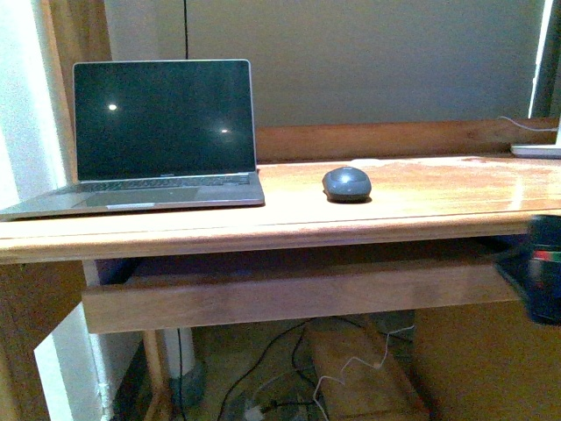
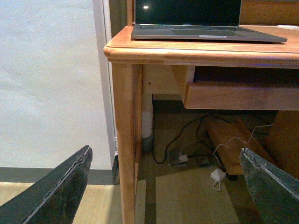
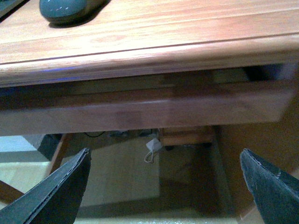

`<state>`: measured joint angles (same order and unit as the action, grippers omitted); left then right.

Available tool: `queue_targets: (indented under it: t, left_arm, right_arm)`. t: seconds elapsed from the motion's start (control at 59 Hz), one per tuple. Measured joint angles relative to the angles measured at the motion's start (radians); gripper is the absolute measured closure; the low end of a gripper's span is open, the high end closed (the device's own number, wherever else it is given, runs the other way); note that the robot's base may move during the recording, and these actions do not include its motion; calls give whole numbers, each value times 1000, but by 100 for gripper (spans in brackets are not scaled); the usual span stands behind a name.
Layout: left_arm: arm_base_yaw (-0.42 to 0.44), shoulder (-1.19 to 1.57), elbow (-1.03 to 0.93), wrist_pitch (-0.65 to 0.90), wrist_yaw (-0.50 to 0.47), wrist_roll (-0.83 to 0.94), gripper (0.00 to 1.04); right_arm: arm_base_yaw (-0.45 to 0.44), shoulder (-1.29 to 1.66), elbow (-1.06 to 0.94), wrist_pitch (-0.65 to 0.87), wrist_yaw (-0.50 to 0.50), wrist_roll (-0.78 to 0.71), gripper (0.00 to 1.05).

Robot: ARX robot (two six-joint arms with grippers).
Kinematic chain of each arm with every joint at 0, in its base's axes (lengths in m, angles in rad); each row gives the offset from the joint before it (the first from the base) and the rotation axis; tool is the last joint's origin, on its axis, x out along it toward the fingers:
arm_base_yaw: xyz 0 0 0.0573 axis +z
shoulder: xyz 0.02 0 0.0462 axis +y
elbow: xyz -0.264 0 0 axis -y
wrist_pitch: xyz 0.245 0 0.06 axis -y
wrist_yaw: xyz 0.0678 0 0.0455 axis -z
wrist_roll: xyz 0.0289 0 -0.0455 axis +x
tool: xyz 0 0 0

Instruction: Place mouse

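The dark grey oval mouse [image 1: 347, 183] lies on the wooden desk [image 1: 421, 210], just right of the open laptop [image 1: 158, 132]. Its edge also shows in the right wrist view [image 3: 65, 9] on the desk top. My right gripper [image 3: 168, 186] is open and empty, below and in front of the desk's front edge; its dark body shows at the right edge of the front view [image 1: 539, 267]. My left gripper [image 2: 166, 186] is open and empty, low near the desk's left leg [image 2: 126, 140], out of the front view.
A wooden rail [image 1: 289, 294] runs under the desk top. Cables and a white adapter [image 2: 217, 176] lie on the floor below. A white object [image 1: 536, 149] sits at the desk's far right. A white wall [image 2: 46, 79] is left of the desk.
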<state>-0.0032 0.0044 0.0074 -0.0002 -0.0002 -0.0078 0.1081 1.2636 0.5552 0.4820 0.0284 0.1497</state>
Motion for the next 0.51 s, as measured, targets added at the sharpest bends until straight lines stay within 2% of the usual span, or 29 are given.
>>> queue_targets:
  t: [0.085, 0.203, 0.288, 0.407, 0.508]
  left_arm:
    - [0, 0, 0, 0, 0, 0, 8]
    - [0, 0, 0, 0, 0, 0, 8]
    - [0, 0, 0, 0, 0, 0, 8]
    - [0, 0, 0, 0, 0, 0, 8]
    - [0, 0, 0, 0, 0, 0, 8]
  right_arm:
    - [-47, -172, -95, -77, -22, 36, 7]
    - [-62, -428, -213, -209, -27, 70, 7]
    - [-35, -618, -287, -320, -15, 88, 7]
    - [50, -890, -375, -474, 56, 122, 7]
    - [78, -1040, -427, -406, 150, 4, 22]
